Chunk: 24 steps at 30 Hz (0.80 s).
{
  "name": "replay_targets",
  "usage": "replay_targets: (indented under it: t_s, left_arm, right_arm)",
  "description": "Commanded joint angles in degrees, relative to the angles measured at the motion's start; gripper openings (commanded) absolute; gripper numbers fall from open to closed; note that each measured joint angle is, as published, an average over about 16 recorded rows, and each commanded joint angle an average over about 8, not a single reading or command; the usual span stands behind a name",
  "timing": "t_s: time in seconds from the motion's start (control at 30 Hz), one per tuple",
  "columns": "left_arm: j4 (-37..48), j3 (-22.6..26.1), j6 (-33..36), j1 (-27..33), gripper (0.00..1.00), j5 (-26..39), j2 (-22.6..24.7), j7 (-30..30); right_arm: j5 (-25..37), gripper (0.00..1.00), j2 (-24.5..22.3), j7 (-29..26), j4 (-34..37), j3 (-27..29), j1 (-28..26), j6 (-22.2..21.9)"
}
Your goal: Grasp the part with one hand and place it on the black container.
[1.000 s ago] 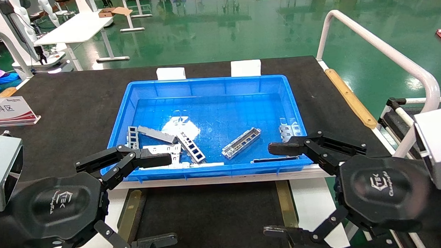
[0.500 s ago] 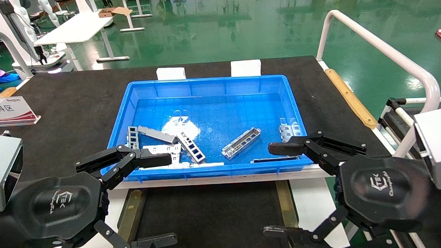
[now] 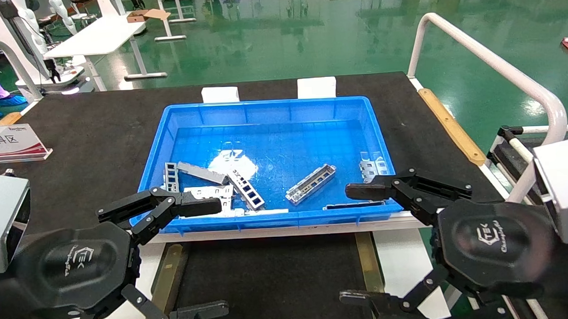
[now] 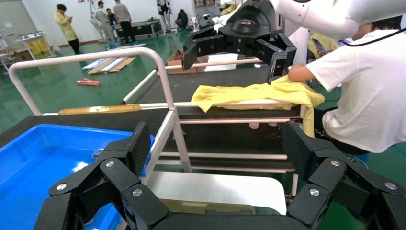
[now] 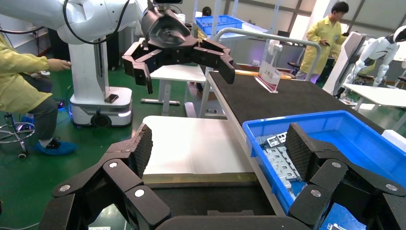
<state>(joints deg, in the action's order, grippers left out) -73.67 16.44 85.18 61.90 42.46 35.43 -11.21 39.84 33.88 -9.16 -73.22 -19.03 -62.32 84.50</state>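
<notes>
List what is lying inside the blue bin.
The blue bin holds loose silver metal pieces: a narrow channel part near the middle, perforated plates at its left, a bracket at its right. The open left gripper and right gripper cover the near corners.

A white and red placard (image 3: 10,142) stands at the counter's left edge, bearing the characters "上料区". The left tool (image 3: 207,261) housing carries a logo reading "TEK" with cursive script beneath; the right tool (image 3: 358,244) housing bears identical marking.
</notes>
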Motion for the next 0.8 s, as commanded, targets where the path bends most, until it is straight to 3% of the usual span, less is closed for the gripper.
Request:
replay_targets:
  t_s: [0.03, 0.23, 0.47, 0.8]
  left_arm:
    - [0.0, 0.1, 0.0, 0.1, 1.00, 0.1, 0.0, -0.1]
    - [-0.1, 1.3, -1.9, 0.8, 1.00, 1.9, 1.9, -0.8]
    - [2.8, 4.0, -4.8, 3.7, 1.00, 6.6, 7.3, -0.1]
    - [17.6, 9.6, -9.0, 12.1, 1.00, 16.8, 18.3, 3.5]
  right_arm:
    - [0.0, 1.00, 0.0, 0.0, 0.0, 0.0, 0.0, 0.0]
    - [0.0, 1.00, 0.0, 0.0, 0.0, 0.0, 0.0, 0.0]
    - [0.0, 1.00, 0.0, 0.0, 0.0, 0.0, 0.0, 0.0]
    - [0.0, 1.00, 0.0, 0.0, 0.0, 0.0, 0.0, 0.0]
